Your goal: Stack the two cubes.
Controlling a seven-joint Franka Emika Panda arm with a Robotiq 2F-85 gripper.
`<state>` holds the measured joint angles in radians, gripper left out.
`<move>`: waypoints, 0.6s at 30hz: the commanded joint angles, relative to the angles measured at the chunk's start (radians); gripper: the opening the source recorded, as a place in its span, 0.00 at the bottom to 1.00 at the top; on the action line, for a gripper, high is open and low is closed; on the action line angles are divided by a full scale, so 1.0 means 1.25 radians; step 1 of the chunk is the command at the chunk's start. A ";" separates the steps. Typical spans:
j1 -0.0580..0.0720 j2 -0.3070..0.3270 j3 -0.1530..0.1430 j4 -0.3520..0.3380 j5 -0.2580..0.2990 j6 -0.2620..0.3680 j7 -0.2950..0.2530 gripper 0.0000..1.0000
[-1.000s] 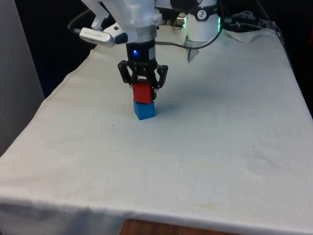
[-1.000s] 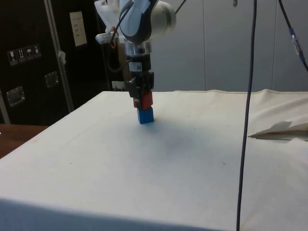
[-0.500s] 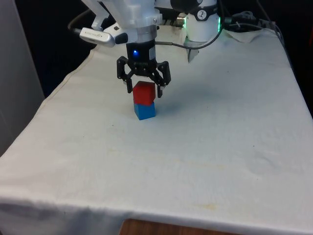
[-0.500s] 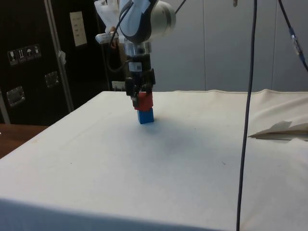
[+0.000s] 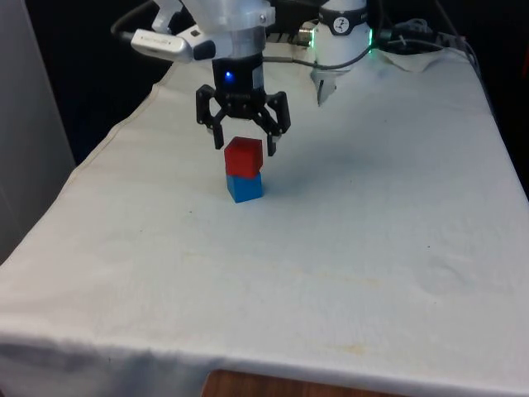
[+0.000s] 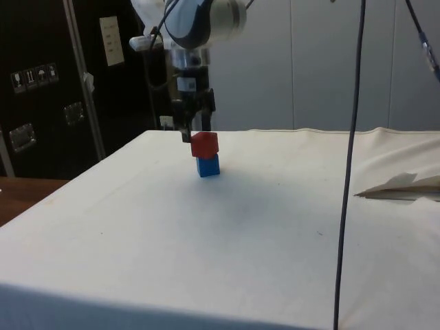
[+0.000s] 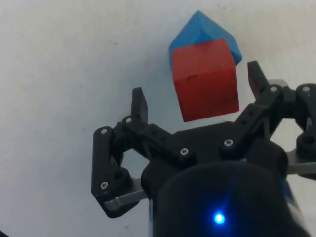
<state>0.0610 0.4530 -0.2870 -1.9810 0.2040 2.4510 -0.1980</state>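
Note:
A red cube (image 5: 244, 156) rests on top of a blue cube (image 5: 245, 187) on the white cloth, a little left of centre in the front view. The same stack stands in the side view, red cube (image 6: 204, 144) over blue cube (image 6: 207, 166). My gripper (image 5: 243, 145) hangs open just above the red cube, its fingers spread to either side and touching nothing. From the wrist, the red cube (image 7: 205, 79) lies between the spread fingertips (image 7: 139, 102), with the blue cube (image 7: 200, 32) turned at an angle beneath it.
The table (image 5: 347, 248) under its white cloth stretches wide on all sides of the stack. A crumpled fold of cloth (image 6: 402, 185) lies at the right of the side view. A dark cable (image 6: 347, 172) hangs down in front of that camera.
My gripper let go of the red cube, opened wide, and rose straight up. The red cube stays on the blue one.

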 commanded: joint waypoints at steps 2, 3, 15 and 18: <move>0.006 -0.007 -0.005 0.006 -0.014 -0.015 0.008 1.00; 0.008 -0.010 -0.005 0.007 -0.018 -0.019 0.010 1.00; 0.024 -0.036 -0.001 0.032 -0.051 -0.063 0.018 1.00; 0.027 -0.040 0.001 0.035 -0.055 -0.070 0.019 1.00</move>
<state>0.0880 0.4060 -0.2810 -1.9380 0.1470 2.3740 -0.1860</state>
